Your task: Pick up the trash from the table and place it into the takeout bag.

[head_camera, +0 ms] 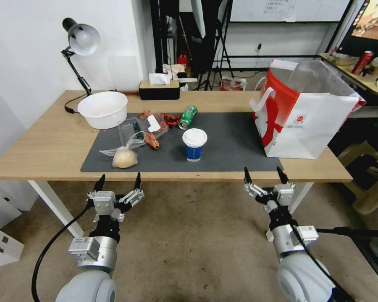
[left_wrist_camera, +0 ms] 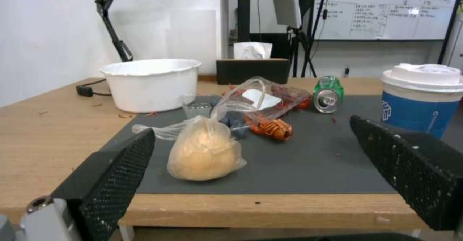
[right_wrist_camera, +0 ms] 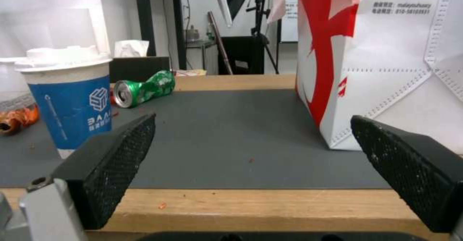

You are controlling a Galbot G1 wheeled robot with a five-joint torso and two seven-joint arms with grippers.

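On the table (head_camera: 42, 147), a white bowl stands off the dark mat, by its back left corner, and trash lies on the mat (head_camera: 231, 142): a clear bag with a tan bun (head_camera: 124, 157), orange shell scraps in clear plastic (head_camera: 153, 126), a green can (head_camera: 188, 116) on its side and a white-lidded blue cup (head_camera: 194, 144). The white and red takeout bag (head_camera: 306, 113) stands open at the mat's right end. Both grippers hang open just in front of and above the table's front edge. My left gripper (head_camera: 118, 179) faces the bun (left_wrist_camera: 205, 154). My right gripper (head_camera: 263, 172) sits between the cup (right_wrist_camera: 72, 96) and the bag (right_wrist_camera: 386, 53).
A desk lamp (head_camera: 82, 40) and a black tissue box (head_camera: 159, 88) stand at the table's back. A side table (head_camera: 365, 79) with cans and a beige stool (head_camera: 371, 176) are to the right of the bag. Tripods stand behind the table.
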